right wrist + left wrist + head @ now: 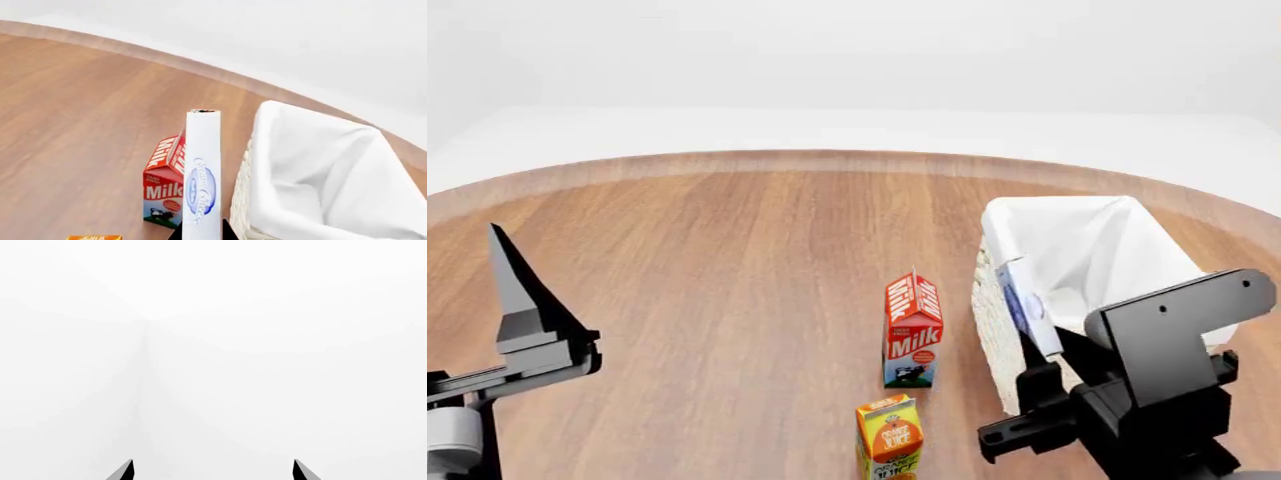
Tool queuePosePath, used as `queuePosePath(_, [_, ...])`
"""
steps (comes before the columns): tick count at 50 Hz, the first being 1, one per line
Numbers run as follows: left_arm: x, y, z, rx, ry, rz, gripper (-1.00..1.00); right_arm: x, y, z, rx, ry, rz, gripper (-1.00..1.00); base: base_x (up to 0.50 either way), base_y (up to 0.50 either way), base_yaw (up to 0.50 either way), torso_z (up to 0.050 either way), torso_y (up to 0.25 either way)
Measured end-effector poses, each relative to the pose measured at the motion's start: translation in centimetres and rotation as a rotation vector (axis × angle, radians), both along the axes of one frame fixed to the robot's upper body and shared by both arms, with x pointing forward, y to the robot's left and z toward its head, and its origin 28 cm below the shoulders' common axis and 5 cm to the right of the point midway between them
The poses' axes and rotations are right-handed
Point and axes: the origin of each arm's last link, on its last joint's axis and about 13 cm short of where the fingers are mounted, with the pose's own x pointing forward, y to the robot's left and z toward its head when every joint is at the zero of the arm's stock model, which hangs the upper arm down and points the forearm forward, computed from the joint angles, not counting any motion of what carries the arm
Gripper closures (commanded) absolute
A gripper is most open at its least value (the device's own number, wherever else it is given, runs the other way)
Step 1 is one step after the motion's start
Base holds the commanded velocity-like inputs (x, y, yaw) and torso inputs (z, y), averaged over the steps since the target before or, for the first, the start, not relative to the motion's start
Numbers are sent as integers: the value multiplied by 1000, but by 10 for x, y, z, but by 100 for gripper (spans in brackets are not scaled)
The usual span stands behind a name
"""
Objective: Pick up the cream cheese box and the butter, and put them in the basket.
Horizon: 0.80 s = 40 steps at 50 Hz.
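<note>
Risk: your right hand (1044, 372), clamped on the cream cheese box (1024, 303), holds it above the basket (1121, 240) rim; releasing early drops it outside. Left hand (213, 471) is apart.

On the table (694, 260), the basket (1134, 225) sits right, the milk carton (913, 330) left of it, the orange juice carton (890, 437) before that. The cream cheese box (1026, 305) hangs edge-up over the basket's near left rim.

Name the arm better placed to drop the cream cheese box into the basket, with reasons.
Right. The right gripper already holds the cream cheese box at the basket rim, with its lined opening just beside it. The left gripper sits far across the table, open and holding nothing.
</note>
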Motion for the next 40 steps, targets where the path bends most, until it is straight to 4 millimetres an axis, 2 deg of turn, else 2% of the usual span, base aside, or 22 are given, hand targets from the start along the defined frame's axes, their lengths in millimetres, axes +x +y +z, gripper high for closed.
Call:
queuePosePath(19, [0,-1,0,1,2,-6,-100,0,-8,44,-15,-141,-41,100,0,0,0,0,1])
queuePosePath(30, [1,-1,0,2,6,-11,-100,7,-14,67,-13,-191,-75,100,0,0,0,0,0])
queuePosePath(40, [1,-1,0,4,8,-15,-100,21,-22,93,15,-213,-102,100,0,0,0,0,1])
